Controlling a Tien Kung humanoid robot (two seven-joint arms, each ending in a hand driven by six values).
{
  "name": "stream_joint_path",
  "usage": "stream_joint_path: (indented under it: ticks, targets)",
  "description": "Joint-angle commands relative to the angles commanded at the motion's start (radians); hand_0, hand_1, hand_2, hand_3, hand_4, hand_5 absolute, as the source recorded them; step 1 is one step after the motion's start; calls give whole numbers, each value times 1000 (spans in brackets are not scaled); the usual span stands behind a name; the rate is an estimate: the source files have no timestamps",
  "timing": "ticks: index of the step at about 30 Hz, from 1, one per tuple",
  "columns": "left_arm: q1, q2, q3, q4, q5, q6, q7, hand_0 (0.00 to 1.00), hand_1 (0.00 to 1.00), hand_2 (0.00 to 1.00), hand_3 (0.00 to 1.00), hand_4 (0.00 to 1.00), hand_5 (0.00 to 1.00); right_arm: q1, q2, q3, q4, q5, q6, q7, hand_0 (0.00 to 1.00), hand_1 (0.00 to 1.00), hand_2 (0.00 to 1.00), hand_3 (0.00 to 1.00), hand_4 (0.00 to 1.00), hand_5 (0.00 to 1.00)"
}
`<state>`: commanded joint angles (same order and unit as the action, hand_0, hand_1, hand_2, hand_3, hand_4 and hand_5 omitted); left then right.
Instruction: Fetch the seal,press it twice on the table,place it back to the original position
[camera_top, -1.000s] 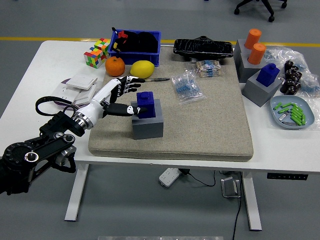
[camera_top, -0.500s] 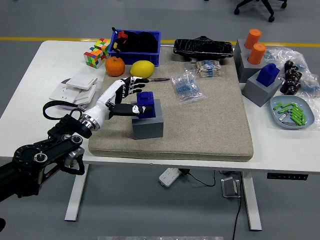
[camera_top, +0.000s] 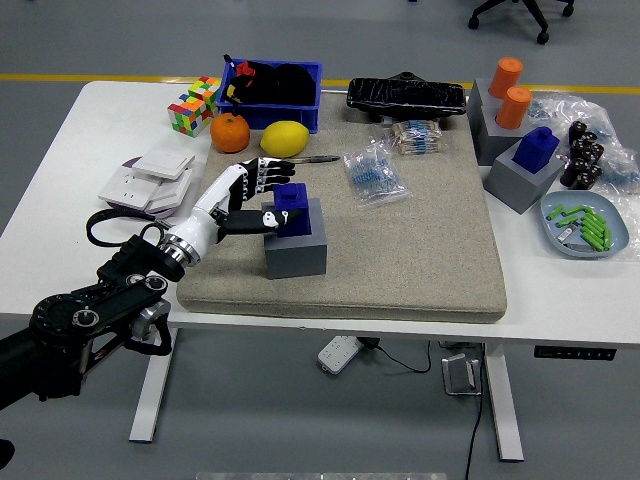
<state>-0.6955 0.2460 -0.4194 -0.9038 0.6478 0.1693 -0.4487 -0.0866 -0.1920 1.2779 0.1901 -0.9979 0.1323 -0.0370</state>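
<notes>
Left hand (camera_top: 243, 196), fingers spread and holding nothing, sits right against the blue seal (camera_top: 290, 208), which stands upright in its grey holder block (camera_top: 296, 247) between the thumb and the fingers, apparently lining up a grasp.

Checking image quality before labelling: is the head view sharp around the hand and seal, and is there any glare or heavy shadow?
Head view: left hand and blue seal on its grey block are sharp, without motion blur; lighting is even and diffuse, shadows soft; mild glare only on the black bag and clear packets.
</notes>
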Motion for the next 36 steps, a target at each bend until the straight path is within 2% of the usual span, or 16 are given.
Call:
stream_joint_path:
  ticks: [7, 8, 13, 14, 19, 20, 25, 26, 36]
  targets:
    - [6, -3, 13, 8, -9, -5, 2, 725, 702, 640, 653, 879, 2, 0, -1, -9, 0, 4, 1, 0, 739, 687, 663, 624, 737, 517]
    - [7, -3, 14, 9, -10, -6, 2, 710, 692, 643, 642, 849, 2, 0, -1, -9, 0, 4, 1, 0, 739, 687, 663, 623, 737, 517]
    - [9, -6, 21, 13, -7, -1, 2, 710, 692, 643, 642, 849, 2, -1, -3, -14, -1, 6, 1, -1, 739, 687, 663, 623, 737, 517]
    - [8, -7, 21, 14, -6, 0, 2, 684, 649, 573, 586, 749, 2, -1, -3, -16, -1, 6, 1, -1, 742, 687, 663, 623, 738, 518]
    - [5, -10, 28, 22, -6, 6, 1, 684, 649, 573, 586, 749, 2, 1, -4, -17, -1, 8, 1, -1, 742, 687, 663, 623, 738, 518]
    - [4, -11, 31, 24, -9, 11, -3, 676, 565, 500, 558, 714, 2, 1, -4, -18, -1, 8, 0, -1, 739, 687, 663, 623, 738, 517]
    - [2, -16, 42, 38, -26, 26, -19, 676, 565, 500, 558, 714, 2, 0, -6, -21, -1, 9, 1, -1, 739, 687, 663, 623, 738, 517]
    - [2, -17, 44, 40, -29, 30, -23, 674, 501, 439, 553, 676, 2, -1, -6, -22, -1, 10, 1, -1, 740, 687, 663, 623, 738, 516]
    - [6, -19, 35, 39, -49, 60, -65, 670, 488, 430, 553, 665, 2, -5, -5, -21, -1, 9, 0, -2, 739, 687, 663, 623, 738, 517]
